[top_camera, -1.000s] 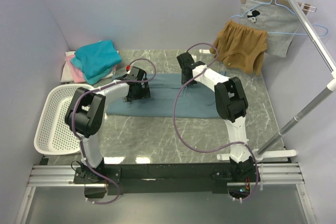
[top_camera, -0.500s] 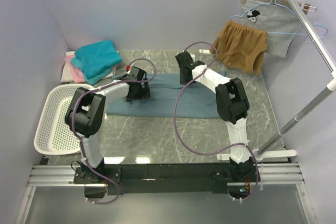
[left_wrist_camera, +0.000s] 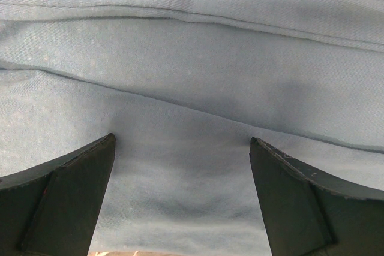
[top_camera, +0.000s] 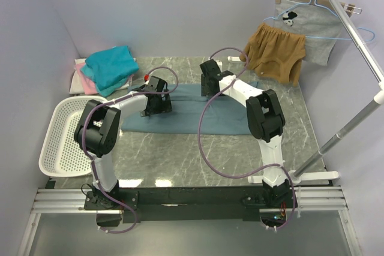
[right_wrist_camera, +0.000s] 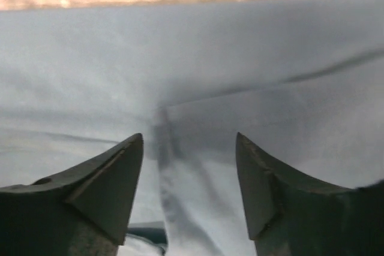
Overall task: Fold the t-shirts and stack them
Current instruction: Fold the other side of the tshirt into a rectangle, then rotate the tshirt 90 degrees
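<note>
Grey-blue t-shirt (top_camera: 198, 118) is lying spread flat across the middle of the marble table (top_camera: 180, 151), and I am placing everything else by it. A white basket (top_camera: 60, 142) is sitting off the shirt's left end, toward the near side. A teal t-shirt (top_camera: 111, 65) is resting on a pink t-shirt (top_camera: 84, 80) beyond that same left end, in the far corner. My left gripper (left_wrist_camera: 183, 148) is hanging low over the shirt's left part, fingers apart with only smooth cloth between them. My right gripper (right_wrist_camera: 189, 142) is hanging close over the shirt's far edge, fingers apart and straddling a raised crease.
</note>
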You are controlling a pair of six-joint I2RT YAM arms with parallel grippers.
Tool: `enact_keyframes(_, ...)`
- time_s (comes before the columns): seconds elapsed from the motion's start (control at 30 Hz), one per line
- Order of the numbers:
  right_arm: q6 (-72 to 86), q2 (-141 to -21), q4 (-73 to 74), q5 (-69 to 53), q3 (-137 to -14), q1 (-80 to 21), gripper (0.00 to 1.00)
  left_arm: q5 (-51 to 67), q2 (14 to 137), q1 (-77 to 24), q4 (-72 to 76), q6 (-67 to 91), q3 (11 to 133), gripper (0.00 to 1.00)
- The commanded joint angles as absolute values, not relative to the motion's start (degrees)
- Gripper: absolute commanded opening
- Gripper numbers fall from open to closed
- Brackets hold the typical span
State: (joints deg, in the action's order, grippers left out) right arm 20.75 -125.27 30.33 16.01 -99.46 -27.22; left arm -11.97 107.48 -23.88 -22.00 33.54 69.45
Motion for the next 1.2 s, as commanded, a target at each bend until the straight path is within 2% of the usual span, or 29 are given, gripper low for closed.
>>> enact_keyframes(0.0,21.27,-117.79,26.2,22.67,-94.14,-26.63,0.72,-12.66,106.44,-24.17,-21.18,32.96,69.96,0.99)
enact_keyframes(0.2,22.41,-113.38,25.32,21.54,-87.37,-21.89,0.77,-12.39,105.3,-24.17,-20.3,32.87,71.62,0.99)
enact_keyframes(0.5,24.08,-113.2,23.12,10.03,-79.2,-13.54,0.77,-9.23,106.86,-24.17,-14.33,31.2,74.87,0.99)
enact_keyframes(0.87,24.87,-110.39,25.66,2.46,-75.94,-13.27,0.77,-9.93,117.41,-24.17,-20.55,31.9,82.0,1.0)
enact_keyframes(1.17,25.31,-111.97,28.13,0.62,-75.68,-13.62,0.75,-7.65,117.25,-24.87,-23.2,32.69,77.8,0.99)
